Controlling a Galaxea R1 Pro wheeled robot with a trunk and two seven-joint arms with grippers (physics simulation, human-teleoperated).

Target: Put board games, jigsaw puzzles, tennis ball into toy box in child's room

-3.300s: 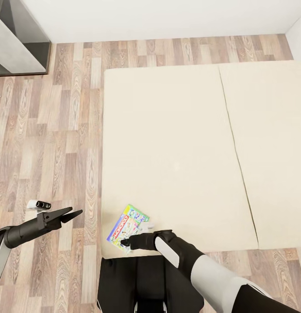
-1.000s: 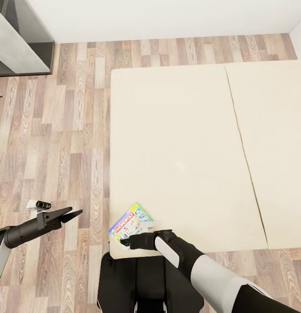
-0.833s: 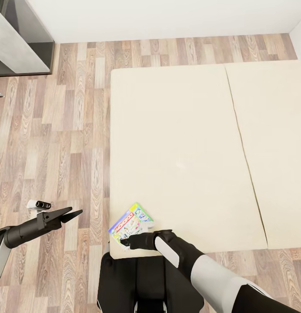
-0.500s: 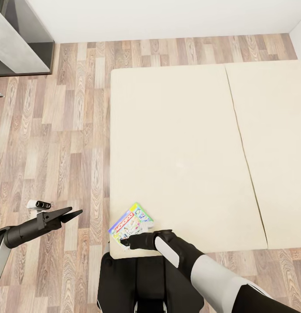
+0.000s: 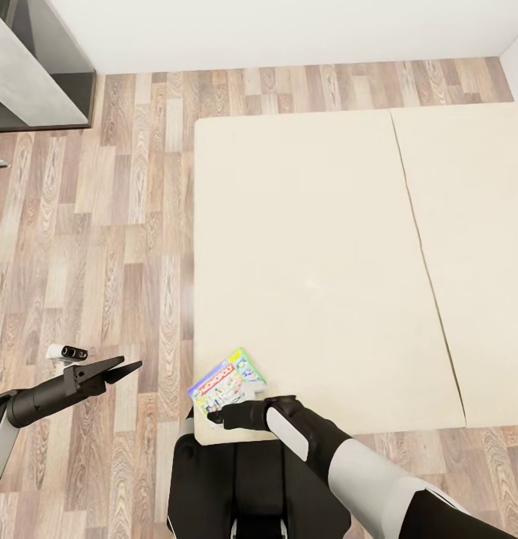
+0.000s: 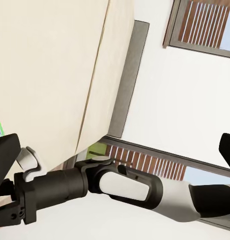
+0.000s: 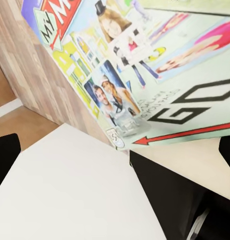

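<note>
We found the Monopoly box (image 5: 224, 382) at the near corner of the bed (image 5: 311, 247), sticking out just past the mattress edge that drops to the wood floor (image 5: 102, 224). Our right gripper (image 5: 214, 416) sat at the box's near edge, its fingertips touching or nearly touching the cardboard; we could not tell whether they were clamped on it or apart. In the right wrist view the printed lid (image 7: 144, 75) ran close under the camera.

We judged the box light, stiff and flat, with a glossy lid that would slip under a loose pinch. 1 thin edge seemed the only place to take hold, best where the box neared the mattress corner, since the soft bed would give under a downward push.

Our left gripper (image 5: 128, 369) hung over the floor, fingers slightly apart, holding nothing.
</note>
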